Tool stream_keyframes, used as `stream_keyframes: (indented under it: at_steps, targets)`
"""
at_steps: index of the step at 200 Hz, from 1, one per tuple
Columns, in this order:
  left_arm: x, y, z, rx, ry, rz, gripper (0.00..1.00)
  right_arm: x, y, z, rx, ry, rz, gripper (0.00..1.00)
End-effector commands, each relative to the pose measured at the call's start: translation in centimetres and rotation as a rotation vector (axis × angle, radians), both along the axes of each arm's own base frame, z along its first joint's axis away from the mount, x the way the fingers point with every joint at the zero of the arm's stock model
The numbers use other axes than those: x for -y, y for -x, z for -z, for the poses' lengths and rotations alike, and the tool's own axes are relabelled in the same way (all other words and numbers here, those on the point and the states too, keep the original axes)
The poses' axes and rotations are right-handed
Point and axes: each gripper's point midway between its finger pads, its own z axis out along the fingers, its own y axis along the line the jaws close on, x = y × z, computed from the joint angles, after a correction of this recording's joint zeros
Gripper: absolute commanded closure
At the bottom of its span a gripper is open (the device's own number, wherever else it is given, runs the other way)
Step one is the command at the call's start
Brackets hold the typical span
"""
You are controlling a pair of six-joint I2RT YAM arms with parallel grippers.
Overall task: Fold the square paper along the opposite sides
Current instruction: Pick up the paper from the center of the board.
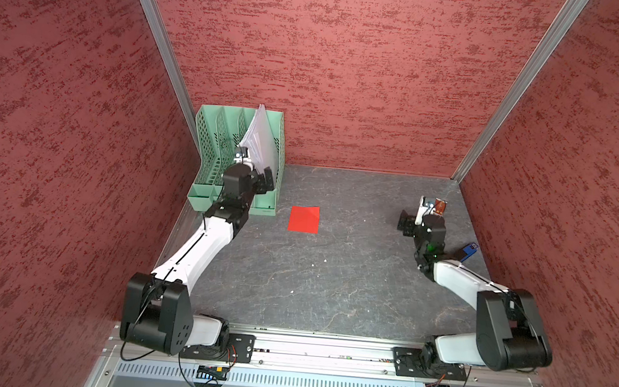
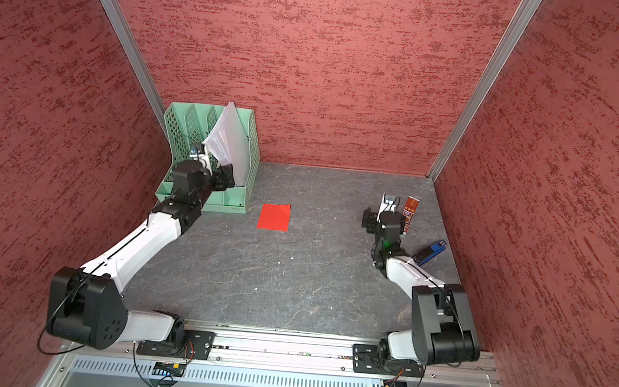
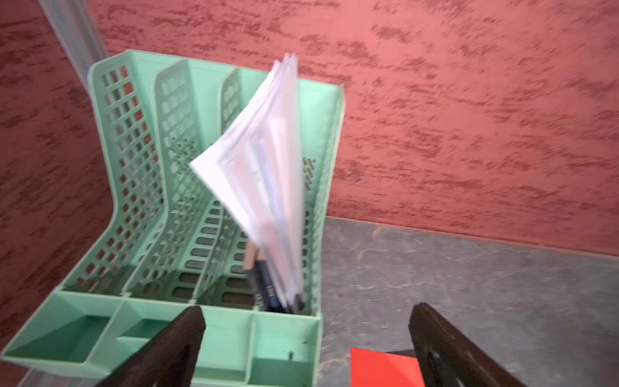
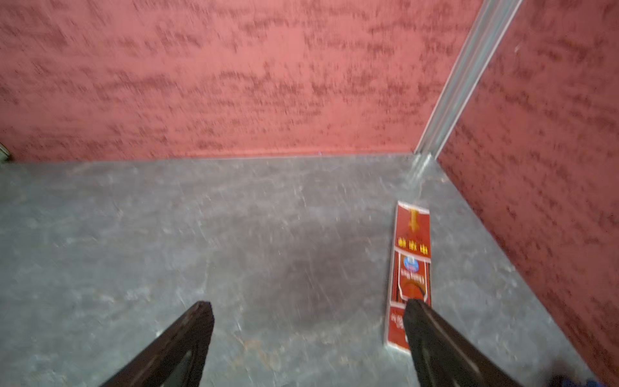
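Square paper (image 3: 378, 370), left-wrist crease (perhaps)

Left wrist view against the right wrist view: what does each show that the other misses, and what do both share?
Only left wrist: a green file rack holding white sheets, a corner of the red paper, the open left gripper. Only right wrist: a red printed card flat on the table, the open right gripper. Both: grey table, red wall, nothing held.

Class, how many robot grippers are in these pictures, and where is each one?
2. The left gripper is at the green rack, far left; the right gripper is beside the printed card, at the right. Both open.
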Motion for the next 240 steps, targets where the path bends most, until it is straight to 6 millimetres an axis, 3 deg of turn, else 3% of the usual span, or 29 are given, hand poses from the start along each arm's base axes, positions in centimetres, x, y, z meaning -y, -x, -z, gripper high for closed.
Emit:
stream_keyframes:
  at_steps: [1,34,56,76,110,156,182,240]
  targets:
    - [5.3,2.9,9.2,-0.405,0.000,0.057,0.00,-1.2,3.0,3.6,-0.272,-0.070,-0.025,0.06]
    - [14.9,2.0,13.4,-0.616,0.084,0.160,0.00,-2.0,4.5,4.1,-0.383,-0.107,-0.060,0.06]
    - [18.0,0.4,16.0,-0.684,0.026,0.116,0.00,-2.8,4.9,4.3,-0.394,-0.127,-0.104,0.05]
    - [19.5,-1.1,17.6,-0.709,0.000,0.076,0.00,-3.9,5.0,4.0,-0.376,-0.161,-0.167,0.05]
    - [19.7,-2.9,20.7,-0.735,-0.046,-0.015,0.00,-4.9,5.0,3.8,-0.351,-0.183,-0.221,0.06]
    - [18.5,-3.8,25.3,-0.798,-0.132,-0.115,0.12,-5.9,4.8,4.6,-0.356,-0.216,-0.268,0.09]
    - [18.2,-3.8,26.7,-0.820,-0.130,-0.134,0.17,-6.1,4.7,5.1,-0.368,-0.216,-0.277,0.10]
    - [17.1,-3.9,27.8,-0.827,-0.145,-0.176,0.27,-6.5,4.2,5.9,-0.384,-0.228,-0.295,0.13]
